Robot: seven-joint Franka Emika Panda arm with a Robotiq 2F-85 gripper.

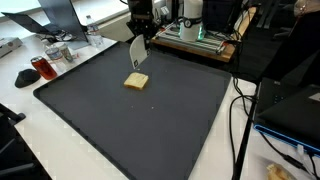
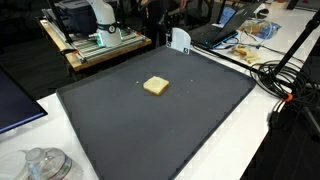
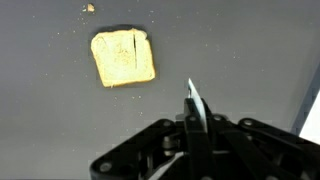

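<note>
Blade [image 3: 193, 100] was the thing in the grip: pale, thin and flat, it sat clamped between the closed jaws of the gripper [image 3: 196, 128] and ran out from them to a narrow tip in the wrist view. In an exterior view the same blade [image 1: 137, 52] hung down from the gripper [image 1: 139, 36], slightly tilted, with its lower end above the mat. That end did not touch the surface.

Nearest to the tip lay a bread slice [image 3: 123, 58], square-cornered with a rounded top and a dark slit to one side of its middle. It rested flat and was apart from the blade, up and to the left of the tip in the wrist view. In both exterior views the bread slice [image 1: 136, 81] [image 2: 155, 86] lay alone toward the far half of the mat, just beneath the hanging blade as seen from one side. A small crumb [image 3: 89, 8] sat near the slice, beyond its upper corner.

Under all of it spread a large dark mat [image 1: 110, 125] [image 2: 150, 135], laid on a white table [image 1: 20, 110]. Past the mat's far edge stood a wooden stand [image 1: 195, 40] [image 2: 100, 45] carrying equipment. A red cup [image 1: 41, 68] stood off one corner, black cables [image 1: 238, 120] trailed along one side, and a plastic bottle [image 2: 45, 165] sat at a near corner.
</note>
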